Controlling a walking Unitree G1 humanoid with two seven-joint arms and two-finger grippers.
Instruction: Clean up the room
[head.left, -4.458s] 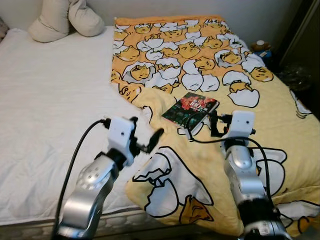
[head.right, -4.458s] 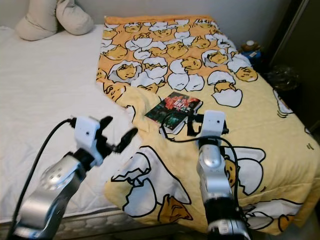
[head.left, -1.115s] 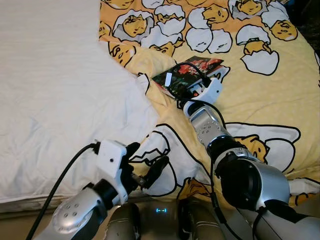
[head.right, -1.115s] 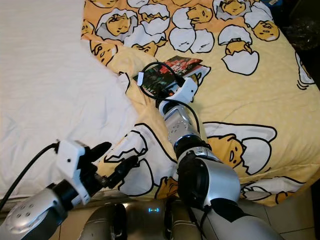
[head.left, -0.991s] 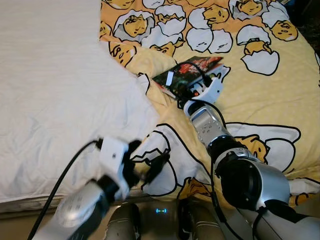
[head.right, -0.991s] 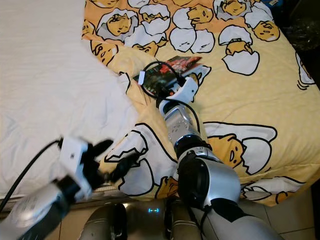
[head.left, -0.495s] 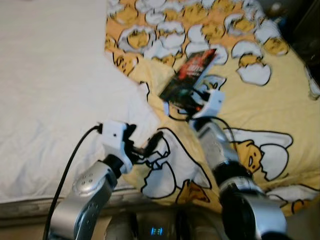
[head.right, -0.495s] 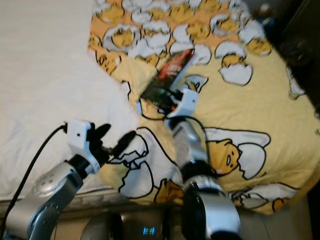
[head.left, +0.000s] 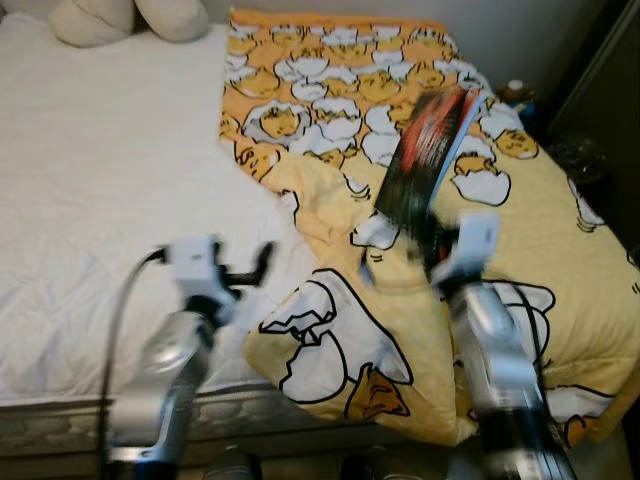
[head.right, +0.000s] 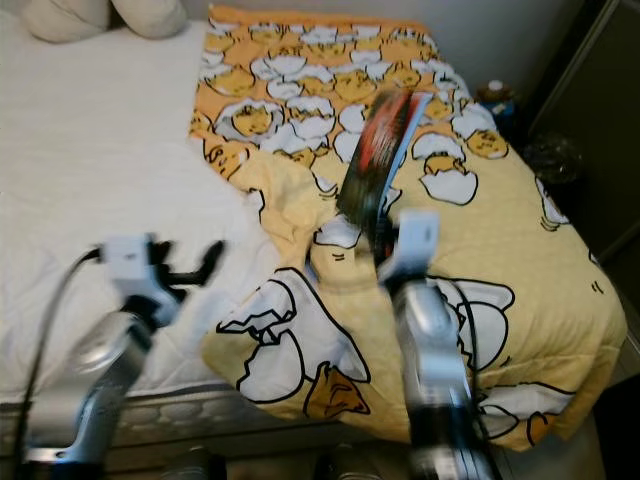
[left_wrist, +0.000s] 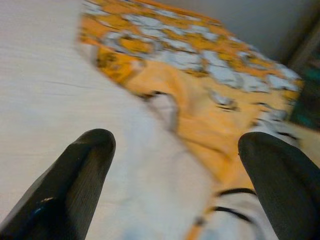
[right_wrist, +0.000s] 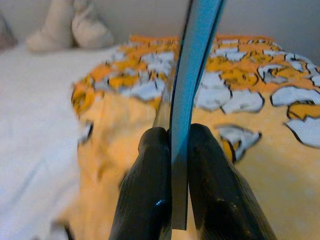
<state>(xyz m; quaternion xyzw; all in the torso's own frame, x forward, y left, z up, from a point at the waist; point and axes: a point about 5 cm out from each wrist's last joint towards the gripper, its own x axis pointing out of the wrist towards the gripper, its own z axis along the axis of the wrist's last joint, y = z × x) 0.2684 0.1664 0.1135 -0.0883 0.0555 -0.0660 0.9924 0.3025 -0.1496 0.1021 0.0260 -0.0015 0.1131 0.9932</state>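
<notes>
A dark book with a red cover (head.left: 430, 160) stands on edge in the air above the yellow egg-print blanket (head.left: 340, 90). My right gripper (head.left: 428, 238) is shut on its lower end. In the right wrist view the book's blue edge (right_wrist: 197, 45) runs up between the two black fingers (right_wrist: 150, 190), which press on both sides. My left gripper (head.left: 255, 270) hovers open over the edge of the white sheet (head.left: 100, 170), beside the blanket's folded corner. Its fingers (left_wrist: 75, 175) stand wide apart with nothing between them.
Beige pillows (head.left: 100, 18) lie at the bed's head. Dark furniture (head.left: 600, 110) stands along the bed's right side, with a small object (head.left: 515, 92) near it. The blanket hangs over the bed's front edge (head.left: 330, 420).
My right gripper closed on the book and lifted it off the blanket, tipping it upright. The head view has swung up and back. My left arm has come down, still open.
</notes>
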